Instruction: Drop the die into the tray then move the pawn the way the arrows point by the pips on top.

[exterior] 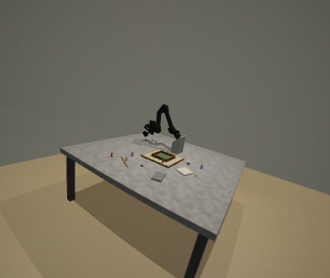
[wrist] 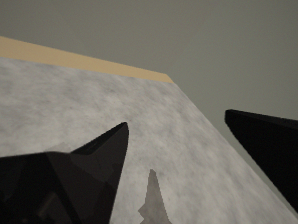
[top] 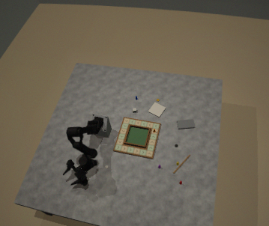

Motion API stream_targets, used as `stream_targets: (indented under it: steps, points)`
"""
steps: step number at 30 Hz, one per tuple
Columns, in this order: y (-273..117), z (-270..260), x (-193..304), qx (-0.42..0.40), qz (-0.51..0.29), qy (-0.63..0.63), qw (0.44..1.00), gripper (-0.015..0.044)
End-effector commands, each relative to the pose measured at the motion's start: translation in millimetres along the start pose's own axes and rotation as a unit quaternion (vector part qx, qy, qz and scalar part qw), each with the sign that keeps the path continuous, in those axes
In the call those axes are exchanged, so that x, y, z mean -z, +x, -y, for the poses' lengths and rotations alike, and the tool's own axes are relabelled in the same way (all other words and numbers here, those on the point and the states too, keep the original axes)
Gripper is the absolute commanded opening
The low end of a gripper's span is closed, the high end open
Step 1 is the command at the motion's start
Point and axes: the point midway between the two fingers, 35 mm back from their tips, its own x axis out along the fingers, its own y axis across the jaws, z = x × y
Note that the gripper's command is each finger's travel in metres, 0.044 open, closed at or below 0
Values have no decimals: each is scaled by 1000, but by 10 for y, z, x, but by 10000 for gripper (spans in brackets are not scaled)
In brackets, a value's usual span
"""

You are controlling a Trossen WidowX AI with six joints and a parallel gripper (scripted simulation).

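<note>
The die [top: 135, 110] [exterior: 188, 163] is a small white cube on the table just outside the board; its pips are too small to read. The board [top: 130, 152] [exterior: 149, 156] has a ring of pale green and cream squares with arrows around the dice tray [top: 138, 136] [exterior: 164, 156], whose green floor shows no die. A small orange-brown pawn [top: 154, 131] [exterior: 164, 161] stands on the ring, near the board corner by the white card. My gripper [top: 67, 179] [wrist: 175, 121] is open and empty, raised above the table far from die and pawn.
A grey upright block [top: 106, 129] [exterior: 178, 144] stands between arm and board. Around the board lie a white card [top: 156, 109], a grey slab [top: 186, 124], a stick [top: 182, 164], a dark disc [top: 176, 145], and blue [top: 136, 98], purple [top: 159, 166] and red [top: 180, 182] pieces.
</note>
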Motion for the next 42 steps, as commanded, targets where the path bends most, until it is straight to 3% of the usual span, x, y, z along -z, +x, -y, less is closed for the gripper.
stream_targets:
  steps: [1,5,18,31,42]
  points:
    - [-3,-11,-1,-2,0,0,1000,374]
    - [-97,-277,-20,-49,-3,-1,999,275]
    - [-1270,-1746,-128,-340,-19,-16,940,275]
    - [-3187,-2483,90,-588,-52,-85,803,275]
    - [-4949,-2225,640,-732,-78,-201,646,275]
